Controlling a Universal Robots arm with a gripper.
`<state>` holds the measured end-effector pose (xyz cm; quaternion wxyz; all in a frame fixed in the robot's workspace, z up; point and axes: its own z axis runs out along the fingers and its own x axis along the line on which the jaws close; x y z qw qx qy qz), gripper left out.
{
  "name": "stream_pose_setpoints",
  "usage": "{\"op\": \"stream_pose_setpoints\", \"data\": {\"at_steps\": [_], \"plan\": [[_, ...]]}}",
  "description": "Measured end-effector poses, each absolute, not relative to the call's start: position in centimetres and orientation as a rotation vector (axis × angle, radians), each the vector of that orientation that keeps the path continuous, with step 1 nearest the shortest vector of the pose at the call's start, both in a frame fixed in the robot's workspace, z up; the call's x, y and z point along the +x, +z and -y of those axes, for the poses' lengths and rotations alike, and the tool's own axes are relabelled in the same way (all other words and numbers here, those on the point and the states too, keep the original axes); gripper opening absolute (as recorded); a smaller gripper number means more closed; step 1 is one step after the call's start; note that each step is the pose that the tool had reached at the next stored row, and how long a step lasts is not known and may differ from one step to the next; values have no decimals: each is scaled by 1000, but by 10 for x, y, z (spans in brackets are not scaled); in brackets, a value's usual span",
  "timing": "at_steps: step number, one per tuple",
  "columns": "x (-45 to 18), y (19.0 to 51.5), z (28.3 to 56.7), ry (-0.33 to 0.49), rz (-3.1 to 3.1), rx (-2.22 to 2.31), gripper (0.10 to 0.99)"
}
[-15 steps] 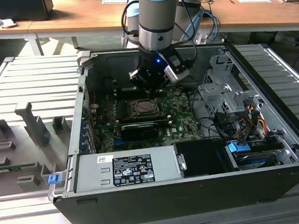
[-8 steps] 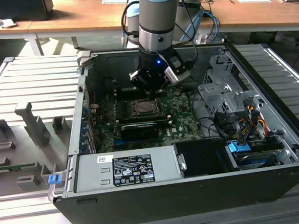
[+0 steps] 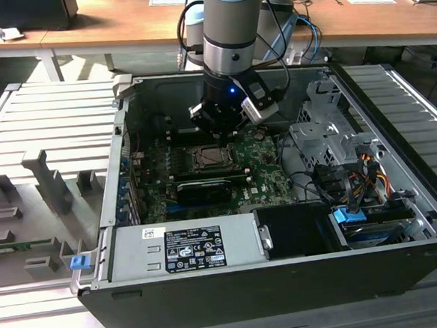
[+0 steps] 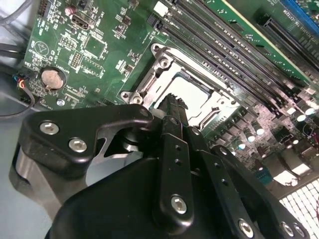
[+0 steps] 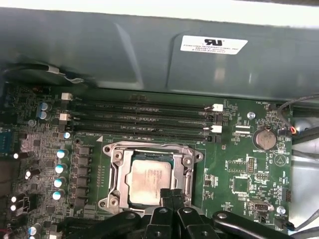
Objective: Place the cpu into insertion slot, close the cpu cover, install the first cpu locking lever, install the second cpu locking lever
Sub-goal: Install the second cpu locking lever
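Note:
The cpu (image 5: 148, 178) lies flat in the insertion slot (image 3: 209, 159), its dull silver top showing through the window of the cpu cover (image 5: 115, 172). The cover is down over the chip. In the second wrist view the cpu (image 4: 192, 92) and cover (image 4: 159, 67) sit just beyond the fingertips. My gripper (image 5: 172, 195) hangs right above the socket's edge, its two black fingers pressed together and holding nothing. In the exterior view the gripper (image 3: 218, 131) is low inside the open case, above the far side of the socket. I cannot make out the locking levers.
Long memory slots (image 5: 144, 117) run beside the socket, and a coin battery (image 5: 264, 139) sits on the green board. A long black card (image 3: 204, 189), the power supply (image 3: 183, 249), loose cables (image 3: 339, 178) and the case wall (image 5: 124, 50) hem in the space.

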<state>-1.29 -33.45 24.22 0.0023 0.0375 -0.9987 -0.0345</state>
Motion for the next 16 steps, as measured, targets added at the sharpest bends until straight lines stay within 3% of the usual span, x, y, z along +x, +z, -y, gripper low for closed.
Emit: {"op": "stream_pose_setpoints", "data": {"at_steps": [16], "plan": [[-13,243,342,-124,3127,117,106]]}}
